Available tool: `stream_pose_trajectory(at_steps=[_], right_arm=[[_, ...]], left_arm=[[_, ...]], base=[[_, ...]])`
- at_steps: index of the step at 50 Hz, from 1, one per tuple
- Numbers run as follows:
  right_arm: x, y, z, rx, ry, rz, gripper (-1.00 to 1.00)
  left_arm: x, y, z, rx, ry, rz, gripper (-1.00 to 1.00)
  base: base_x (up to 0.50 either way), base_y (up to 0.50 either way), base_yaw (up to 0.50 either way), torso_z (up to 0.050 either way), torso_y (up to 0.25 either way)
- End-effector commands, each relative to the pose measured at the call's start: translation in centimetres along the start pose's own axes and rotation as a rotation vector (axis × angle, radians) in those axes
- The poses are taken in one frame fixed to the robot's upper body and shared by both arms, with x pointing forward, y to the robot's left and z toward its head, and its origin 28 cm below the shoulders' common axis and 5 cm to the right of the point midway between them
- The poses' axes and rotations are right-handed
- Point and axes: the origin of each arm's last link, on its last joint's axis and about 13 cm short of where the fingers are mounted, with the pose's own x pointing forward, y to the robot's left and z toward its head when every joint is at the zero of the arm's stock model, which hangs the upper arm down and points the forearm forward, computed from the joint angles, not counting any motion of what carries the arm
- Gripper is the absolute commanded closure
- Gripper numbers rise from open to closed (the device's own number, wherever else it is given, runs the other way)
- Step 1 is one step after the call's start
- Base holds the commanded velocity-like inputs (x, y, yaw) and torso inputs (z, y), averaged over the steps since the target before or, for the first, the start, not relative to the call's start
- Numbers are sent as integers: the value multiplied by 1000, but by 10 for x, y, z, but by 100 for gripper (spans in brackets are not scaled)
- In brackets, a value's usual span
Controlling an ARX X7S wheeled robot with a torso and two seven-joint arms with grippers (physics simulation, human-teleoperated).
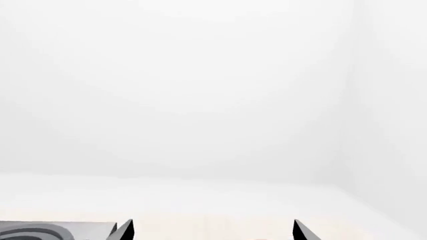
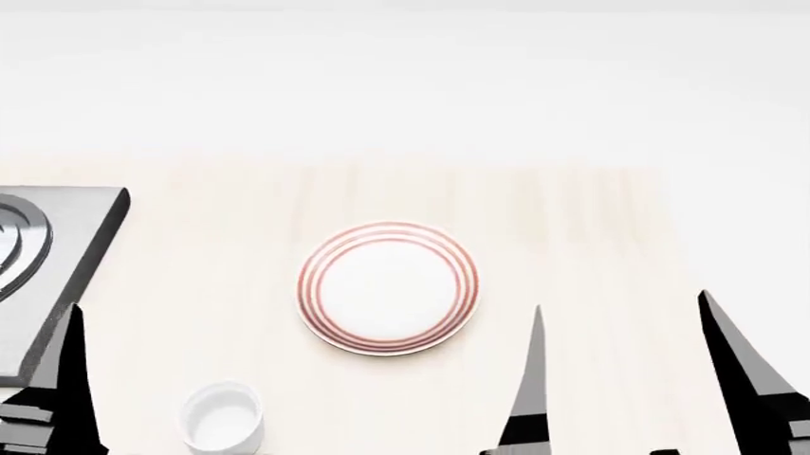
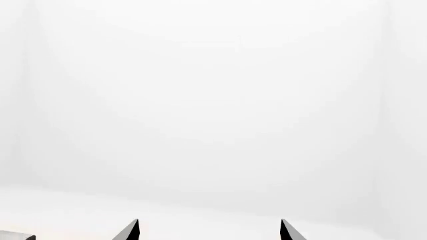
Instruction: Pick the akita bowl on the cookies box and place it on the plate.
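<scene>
The plate (image 2: 389, 287), white with thin red rings, lies in the middle of the pale wooden table (image 2: 570, 218) in the head view. The akita bowl and the cookies box are out of view in every frame. My right gripper (image 2: 621, 305) hovers low at the front right of the plate, open, with nothing between its fingers. In its own wrist view the right gripper (image 3: 210, 231) faces a blank white wall. My left gripper (image 1: 213, 231) is open and empty too. Only one of its fingers (image 2: 70, 379) shows at the head view's lower left.
A dark grey stove block (image 2: 64, 256) with ring markings sits at the table's left edge, and its corner shows in the left wrist view (image 1: 53, 231). A small plain white cup (image 2: 223, 415) stands near the front, left of the plate. White walls lie behind the table.
</scene>
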Motion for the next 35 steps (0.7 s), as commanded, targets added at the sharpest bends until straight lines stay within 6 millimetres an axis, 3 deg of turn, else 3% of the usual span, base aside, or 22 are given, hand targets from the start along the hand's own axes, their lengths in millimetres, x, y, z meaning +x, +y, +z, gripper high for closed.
stream_pose_trajectory(at_steps=[1,35], right_arm=[[0,-2,1,-19,8,1,-100],[0,-3,2,-20,14,21,-100]], left_arm=[[-4,2,-6,42,6,-34,-100],[-2,3,-2,49,7,-21,-100]], base=[[0,0,0,0,-250],[0,0,0,0,-250]])
